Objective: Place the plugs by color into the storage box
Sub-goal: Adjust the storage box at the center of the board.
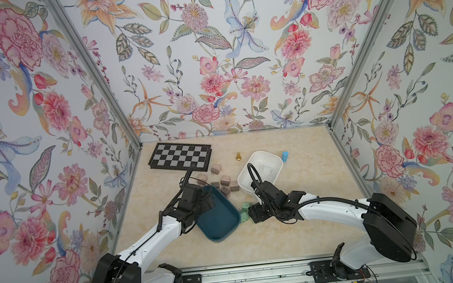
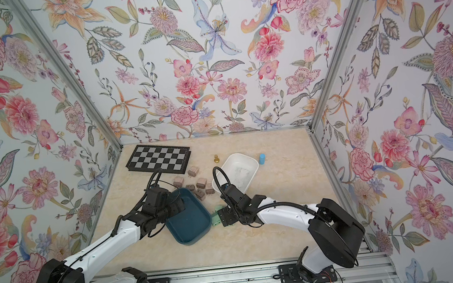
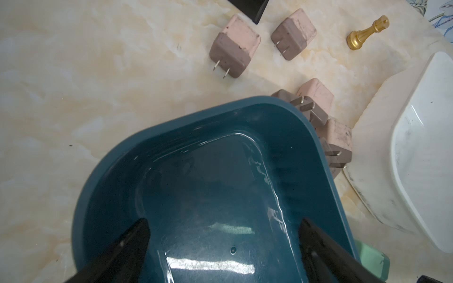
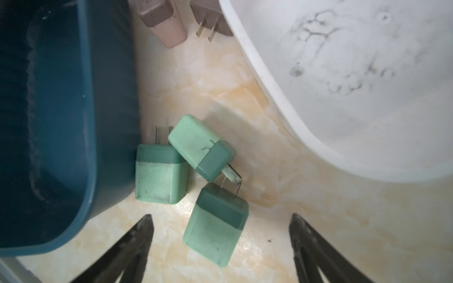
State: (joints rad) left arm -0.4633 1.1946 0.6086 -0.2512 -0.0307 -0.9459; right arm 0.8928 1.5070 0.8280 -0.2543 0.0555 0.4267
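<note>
**Both grippers open, nothing held**

Left gripper [image 3: 224, 247]: low in the left wrist view, fingers [image 3: 133, 241] spread wide over the teal bin [image 3: 117, 176], gripping nothing. No plug inside the bin.

Right gripper [image 4: 220, 242]: low in the right wrist view, fingers [image 4: 139, 235] wide apart above the table [image 4: 306, 220], holding nothing. Between the fingertips, one green plug [image 4: 215, 230] lying flat; two more green plugs [image 4: 159, 174] touching it just above, frame centre, one pressed against the teal bin's wall.

White bin [image 4: 355, 85]: upper right of the right wrist view, no plug inside.

Pink plugs [image 1: 225, 180]: clustered centre frame in both top views, between the teal bin [image 1: 219, 220] and the white bin [image 1: 260, 170], some touching the teal rim. Two more pink plugs [image 3: 234, 46] apart at the top of the left wrist view.

Green plugs [image 2: 216, 216] in a top view: just beside the teal bin's right edge, partly hidden under the right gripper [image 2: 224, 217].

Also seen: chessboard [image 1: 181, 156] upper left of the table, gold pawn [image 1: 238, 157], blue cylinder [image 1: 284, 156].
</note>
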